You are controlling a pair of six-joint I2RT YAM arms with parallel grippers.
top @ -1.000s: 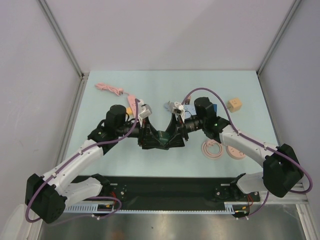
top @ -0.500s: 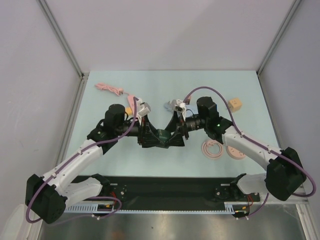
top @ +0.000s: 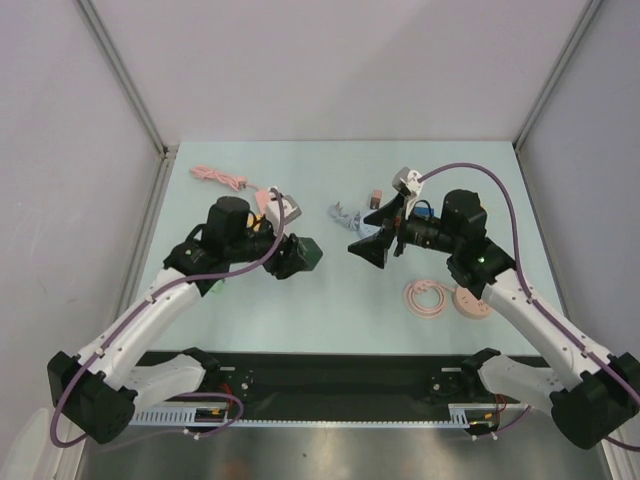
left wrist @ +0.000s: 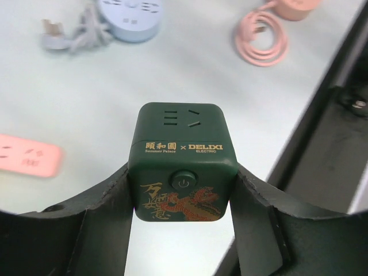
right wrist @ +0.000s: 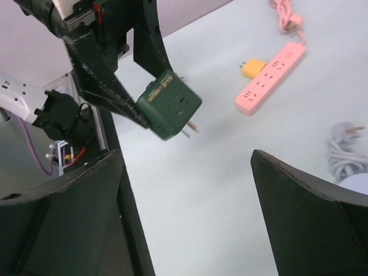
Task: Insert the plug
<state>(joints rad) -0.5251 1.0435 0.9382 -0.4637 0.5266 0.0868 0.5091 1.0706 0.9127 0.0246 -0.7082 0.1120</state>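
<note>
The plug is a dark green cube adapter (top: 306,255) with a gold dragon print and a power button (left wrist: 183,169). My left gripper (left wrist: 183,179) is shut on its two sides and holds it above the table. In the right wrist view the cube (right wrist: 169,103) hangs tilted, its metal prongs (right wrist: 188,129) pointing down and to the right. My right gripper (top: 368,248) stands wide open, apart from the cube on its left, with nothing between its fingers (right wrist: 187,158). A pink power strip (right wrist: 270,77) lies flat on the table with a yellow plug (right wrist: 253,68) beside it.
A pale blue round socket (left wrist: 129,11) with its bundled cable (top: 345,212) lies mid-table. A pink coiled cable (top: 428,297) and a pink disc (top: 472,303) sit near the right arm. The pink strip's cord (top: 220,178) runs to the back left. The black rail (top: 330,380) lines the near edge.
Both grippers were on the green cube at the centre. My right gripper has opened, let go and drawn back to the right. The left gripper keeps the cube and has shifted slightly left.
</note>
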